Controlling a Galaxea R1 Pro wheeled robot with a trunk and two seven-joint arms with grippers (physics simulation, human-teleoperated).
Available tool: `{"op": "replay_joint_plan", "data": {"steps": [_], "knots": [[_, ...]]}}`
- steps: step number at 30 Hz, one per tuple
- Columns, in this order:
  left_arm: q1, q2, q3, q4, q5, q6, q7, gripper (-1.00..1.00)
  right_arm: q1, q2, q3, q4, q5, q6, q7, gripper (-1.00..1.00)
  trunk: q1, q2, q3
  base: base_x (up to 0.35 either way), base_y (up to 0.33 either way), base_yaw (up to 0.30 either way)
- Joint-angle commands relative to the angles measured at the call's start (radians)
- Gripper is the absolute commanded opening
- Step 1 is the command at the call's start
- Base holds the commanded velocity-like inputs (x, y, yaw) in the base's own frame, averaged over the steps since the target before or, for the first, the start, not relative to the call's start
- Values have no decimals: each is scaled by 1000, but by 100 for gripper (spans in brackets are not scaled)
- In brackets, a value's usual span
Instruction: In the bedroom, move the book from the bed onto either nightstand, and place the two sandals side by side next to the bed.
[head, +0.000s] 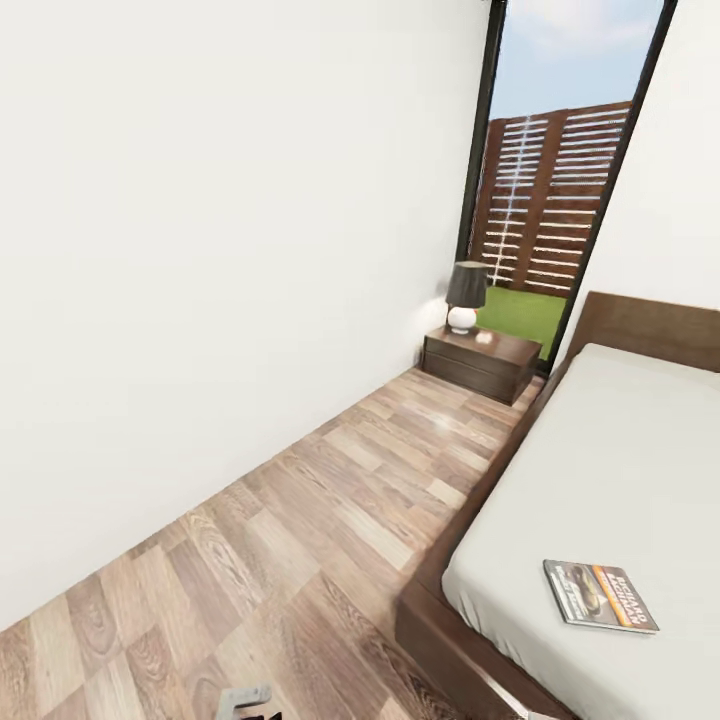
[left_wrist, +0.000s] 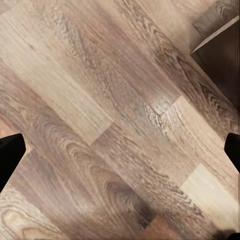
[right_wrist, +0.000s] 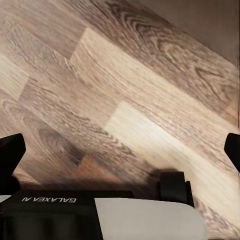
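The book (head: 600, 595) lies flat on the pale grey mattress of the bed (head: 600, 450), close to its near left corner, cover up with the orange band showing. A dark brown nightstand (head: 480, 365) stands at the far end of the floor strip, left of the headboard. The sandals are out of view. My left gripper (left_wrist: 120, 150) hangs open over bare wood planks, its black fingertips (left_wrist: 10, 152) wide apart. My right gripper (right_wrist: 120, 155) is also open above the floor, with nothing between its fingers.
A black-shaded lamp (head: 466, 295) and a small white object (head: 485, 338) sit on the nightstand. A white wall (head: 200, 250) runs along the left, leaving a wood-plank floor strip (head: 330, 520) beside the bed. A tall window (head: 545, 200) is behind. A dark wooden corner (left_wrist: 220, 55) lies near my left gripper.
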Motion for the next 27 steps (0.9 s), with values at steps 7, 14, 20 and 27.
{"op": "replay_joint_plan", "data": {"steps": [7, 14, 20, 27], "knots": [[0, 0, 9, 0, -10, -3, -2, 100, 0, 0, -5, -2, -8, 9, 3, 100, 0, 0, -1, 0, 0, -300], [0, 0, 9, 0, -10, -3, -2, 100, 0, 1, -5, -2, -8, 8, 3, 100, 0, 0, -1, 0, 0, -300], [0, 0, 9, 0, -10, -3, -2, 100, 0, 0, -5, -2, -8, 9, 3, 100, 0, 0, -1, 0, 0, -300], [0, 0, 9, 0, -10, -3, -2, 100, 0, 0, -5, -2, -8, 8, 3, 100, 0, 0, -1, 0, 0, -300]]}}
